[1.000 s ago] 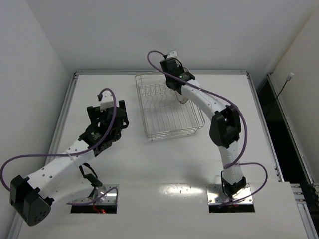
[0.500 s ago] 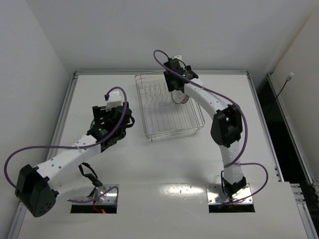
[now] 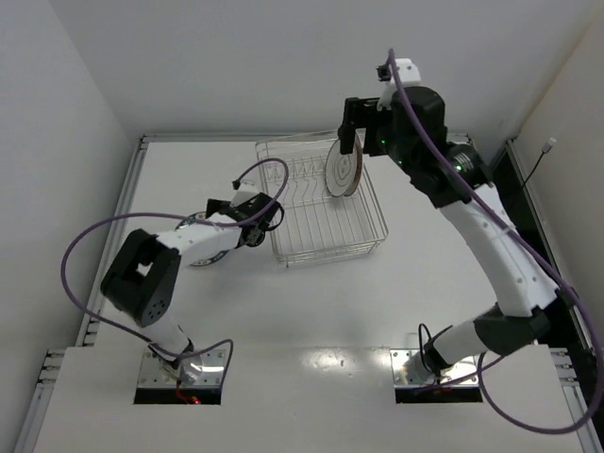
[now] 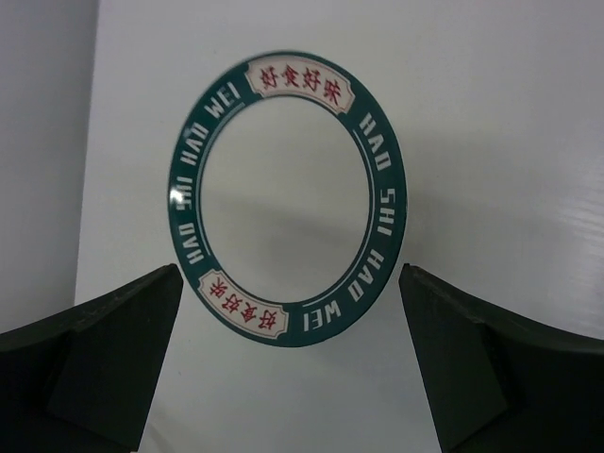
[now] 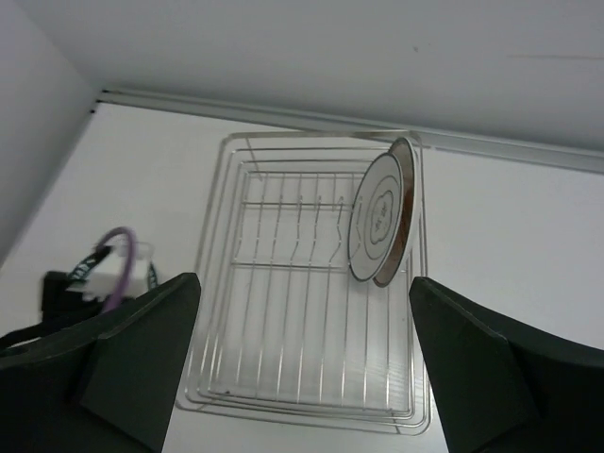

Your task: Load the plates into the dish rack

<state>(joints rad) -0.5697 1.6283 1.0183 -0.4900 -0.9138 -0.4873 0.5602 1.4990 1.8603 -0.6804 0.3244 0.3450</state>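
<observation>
While the right gripper [image 5: 304,281] gaped empty above it, the brown-rimmed plate [image 5: 379,217], white with dark rings, stood on edge near the dish rack's [image 5: 283,359] far right corner. The left gripper [image 4: 291,274] hung spread wide and empty over the green-rimmed plate [image 4: 377,217]; it lay flat on the table [image 4: 510,113], lettered white and red.

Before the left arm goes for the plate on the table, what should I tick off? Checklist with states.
1. Ringed plate upright in the dish rack: ok.
2. Right gripper open, clear of it: ok.
3. Green-rimmed plate flat on the table: ok.
4. Left gripper open, facing it: ok.
5. Left fingers level with its rim: cannot tell.
6. Free tines beside the ringed plate: ok.
</observation>
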